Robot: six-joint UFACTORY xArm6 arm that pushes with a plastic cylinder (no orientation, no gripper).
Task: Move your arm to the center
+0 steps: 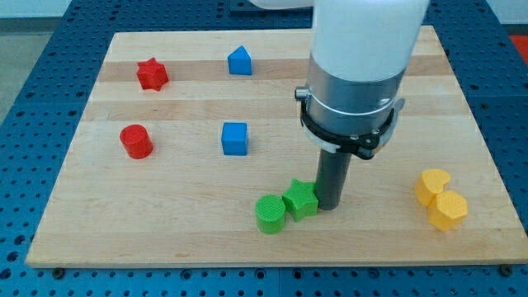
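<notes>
Far to the left of my tip (330,206) I see a red star (153,74) and red cylinder (136,141). Nearer sit two blue blocks (235,138). A green cylinder (270,214) and green star (300,199) touch; my tip presses the star's right side. I have no claw, just a rod. Right: two yellow blocks (441,200).

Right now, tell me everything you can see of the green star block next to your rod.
The green star block is a small, matte, plastic-looking piece with a star-shaped flat top, lying flat on the wooden board near the view's bottom, slightly right of centre. Its left side meets the green cylinder, apparently touching. My tip stands right against its right side. Nothing rests on top of it.
</notes>
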